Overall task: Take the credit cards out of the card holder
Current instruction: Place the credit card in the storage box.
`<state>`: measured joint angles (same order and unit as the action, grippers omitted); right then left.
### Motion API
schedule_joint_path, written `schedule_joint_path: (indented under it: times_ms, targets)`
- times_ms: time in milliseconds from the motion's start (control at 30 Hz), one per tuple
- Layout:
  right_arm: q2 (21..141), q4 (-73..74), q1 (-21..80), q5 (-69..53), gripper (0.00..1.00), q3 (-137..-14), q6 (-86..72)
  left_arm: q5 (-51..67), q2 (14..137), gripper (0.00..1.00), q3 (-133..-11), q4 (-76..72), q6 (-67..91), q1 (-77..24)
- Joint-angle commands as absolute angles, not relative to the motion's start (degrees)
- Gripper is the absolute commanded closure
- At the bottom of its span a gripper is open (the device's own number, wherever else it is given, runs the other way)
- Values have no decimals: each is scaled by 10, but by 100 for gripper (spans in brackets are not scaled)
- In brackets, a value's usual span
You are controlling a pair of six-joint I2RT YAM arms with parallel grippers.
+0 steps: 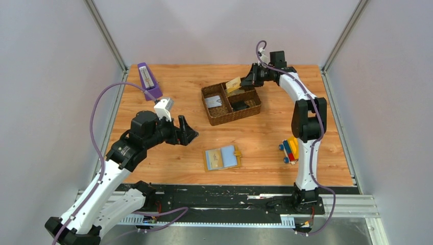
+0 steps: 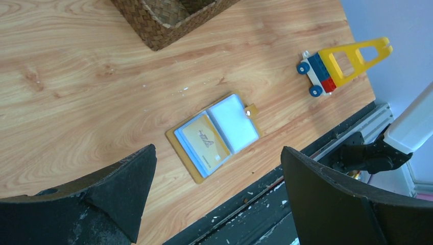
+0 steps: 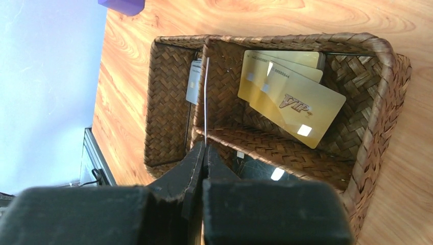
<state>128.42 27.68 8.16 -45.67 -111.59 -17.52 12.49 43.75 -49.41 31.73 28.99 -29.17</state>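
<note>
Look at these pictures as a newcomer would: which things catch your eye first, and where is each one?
The mustard card holder lies open near the front edge of the table, a gold card showing in its pockets. At the back, the right gripper pinches a card edge-on over the woven tray, where more gold cards lean. A bright toy car sits beside the right arm.

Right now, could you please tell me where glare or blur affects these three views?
Right wrist: a white glare patch sits on the gold VIP card in the woven tray; the held card shows only as a thin edge. Left wrist: the card holder is sharp, with a glint on its snap, while the left fingers are dark and featureless. Top external: even light, soft shadows.
</note>
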Motion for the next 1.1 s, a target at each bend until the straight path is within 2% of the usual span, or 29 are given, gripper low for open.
schedule_joint_path:
  times_ms: [0,800,1067]
  targets:
    - [1314,301,77,-487,100,-1159,-152,114,442,0,-491,305,272,-290]
    - [1418,315,76,-517,100,-1245,-164,97,485,0,-485,275,268,-290]
    - [1431,318,76,-509,96,-1248,-164,90,494,0,-493,265,266,-290]
